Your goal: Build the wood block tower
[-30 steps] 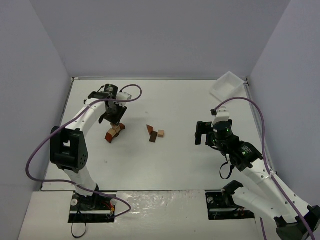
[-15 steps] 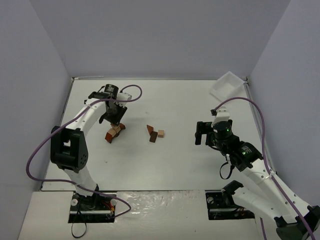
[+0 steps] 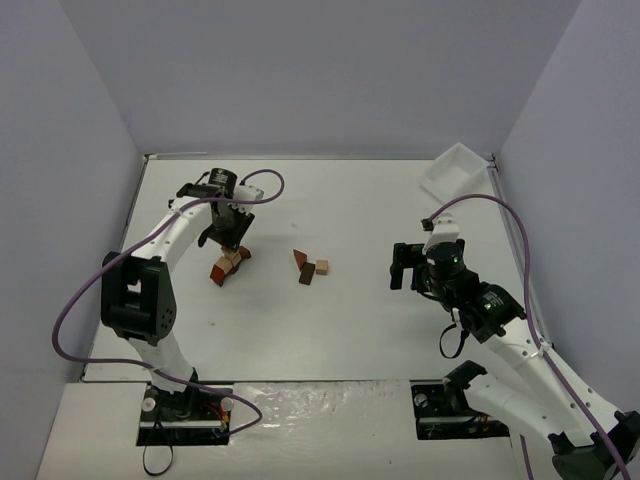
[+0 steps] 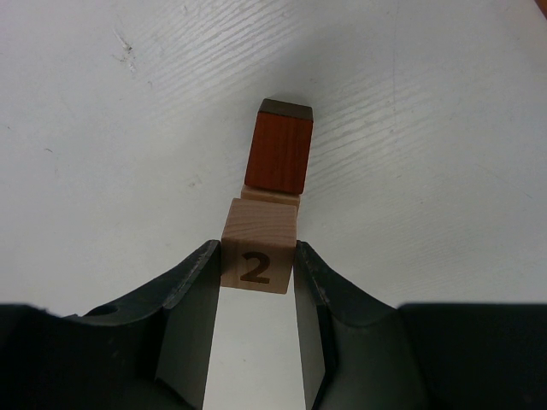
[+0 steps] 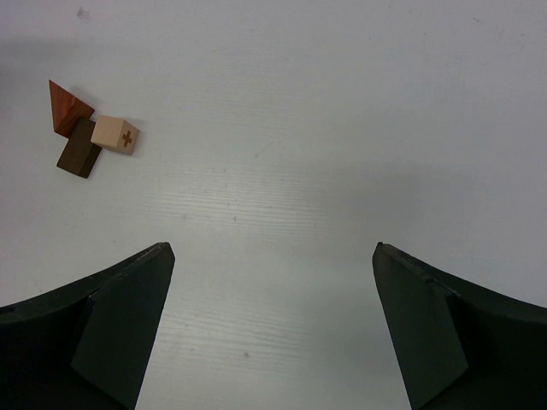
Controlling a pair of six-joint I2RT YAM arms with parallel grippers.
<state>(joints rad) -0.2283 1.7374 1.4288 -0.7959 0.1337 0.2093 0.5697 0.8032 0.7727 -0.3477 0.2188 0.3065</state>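
Note:
My left gripper (image 3: 232,246) is shut on a pale cube printed with a 2 (image 4: 256,256), its fingertips against the cube's two sides. Just beyond that cube stands the tower: a red-brown block (image 4: 279,154) on a pale block (image 4: 270,196), seen from above as a small cluster (image 3: 222,268). My right gripper (image 3: 400,268) is open and empty above bare table (image 5: 273,256). Three loose wood blocks lie mid-table: a red-brown wedge (image 5: 68,107), a dark brown block (image 5: 79,154) and a pale cube with a plus sign (image 5: 114,134), which also show in the top view (image 3: 310,267).
A white plastic tray (image 3: 455,170) leans at the far right corner. Grey walls close in the white table on the left, back and right. Both arm bases stand at the near edge.

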